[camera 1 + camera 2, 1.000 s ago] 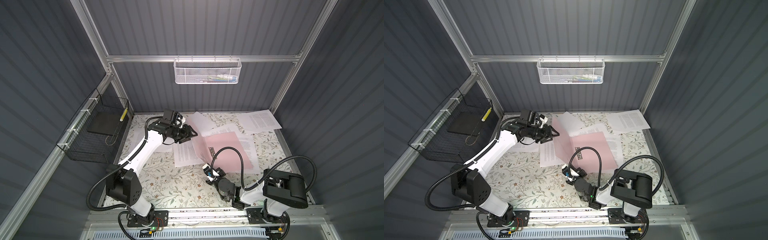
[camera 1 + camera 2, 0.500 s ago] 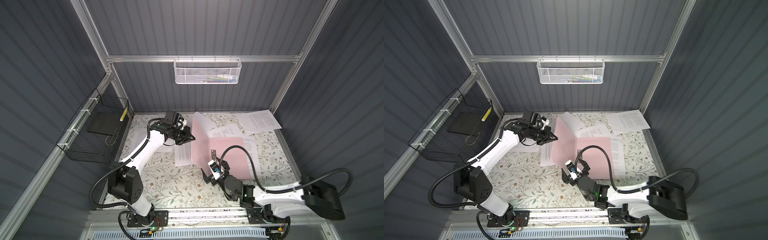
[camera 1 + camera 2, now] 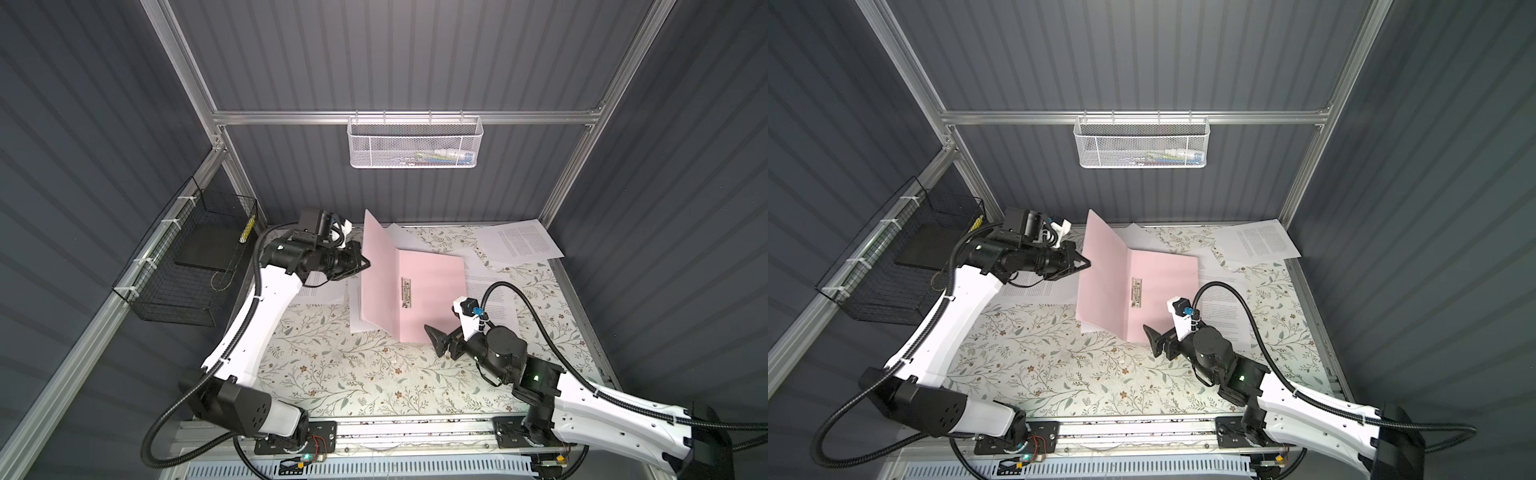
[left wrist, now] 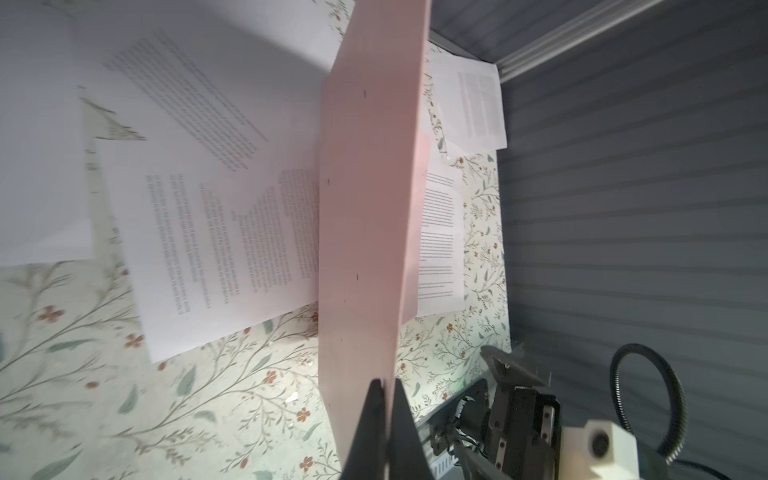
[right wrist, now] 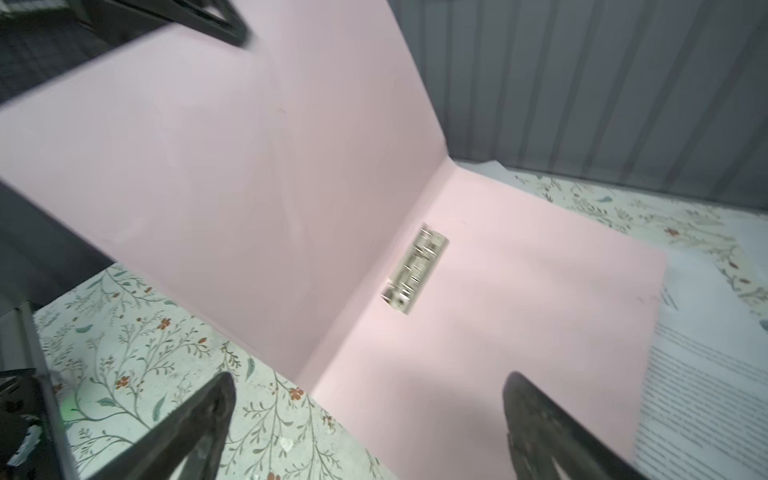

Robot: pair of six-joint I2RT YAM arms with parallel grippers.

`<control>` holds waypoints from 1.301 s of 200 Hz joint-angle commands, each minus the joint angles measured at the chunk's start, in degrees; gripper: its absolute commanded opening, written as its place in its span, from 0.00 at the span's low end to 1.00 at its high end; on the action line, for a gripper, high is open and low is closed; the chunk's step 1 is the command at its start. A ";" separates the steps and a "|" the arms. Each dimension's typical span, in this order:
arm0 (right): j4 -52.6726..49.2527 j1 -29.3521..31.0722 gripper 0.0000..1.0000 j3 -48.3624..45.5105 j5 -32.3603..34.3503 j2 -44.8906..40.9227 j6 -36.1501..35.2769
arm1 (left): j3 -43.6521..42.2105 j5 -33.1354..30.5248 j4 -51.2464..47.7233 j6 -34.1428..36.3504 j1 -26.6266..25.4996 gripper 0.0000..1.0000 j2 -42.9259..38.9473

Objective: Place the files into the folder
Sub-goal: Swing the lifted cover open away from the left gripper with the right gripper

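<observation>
While our left gripper pinches the folder at its nine o'clock edge, our right gripper sits open; the files look floppy, so we pinch edges.

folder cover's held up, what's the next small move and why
Probably send the open right pincer to the printed sheet by the folder and pinch its edge: the left pincer is shut on the cover, holding it raised, and the folder's inside is bare.

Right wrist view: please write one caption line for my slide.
Open right gripper faces the pink folder, cover held up by the left gripper, metal clip exposed, printed sheet beside it.
</observation>
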 commanded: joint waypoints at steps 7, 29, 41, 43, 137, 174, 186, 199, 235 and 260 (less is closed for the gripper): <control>-0.47 -3.42 0.99 1.00 -5.98 6.91 4.28 | -4.13 -7.58 -9.17 6.65 5.27 0.00 -5.25; -0.45 -5.15 0.99 5.01 -8.17 15.57 6.18 | -7.15 -13.39 -12.08 9.62 7.08 0.00 -6.90; -0.83 -6.81 0.99 7.13 -11.15 20.63 8.95 | -9.71 -15.83 -12.52 10.78 7.19 0.00 -7.70; -0.90 -7.00 0.99 7.29 -11.56 20.90 9.25 | -10.22 -16.11 -12.53 10.93 7.19 0.00 -7.82; -5.85 -17.47 0.99 9.35 -16.50 25.06 17.94 | -27.17 -2.55 -0.47 12.93 5.72 0.00 -3.11; -12.12 -18.97 0.99 9.56 -13.93 21.81 17.67 | -24.40 -2.55 2.32 11.49 1.74 0.00 0.10; -12.94 -19.29 0.99 9.53 -14.47 21.78 17.83 | -24.68 -1.38 4.12 11.71 1.68 0.00 0.17; -12.85 -19.39 0.99 9.60 -15.56 22.20 18.02 | -24.49 1.60 5.12 12.37 1.37 0.00 1.94; -23.92 -19.93 0.99 12.48 -0.85 18.83 23.08 | -20.41 0.19 5.29 13.91 -0.32 0.00 6.42; -23.39 -19.88 0.98 9.33 4.71 3.91 19.41 | -16.46 -0.07 4.09 15.42 -0.68 0.00 7.20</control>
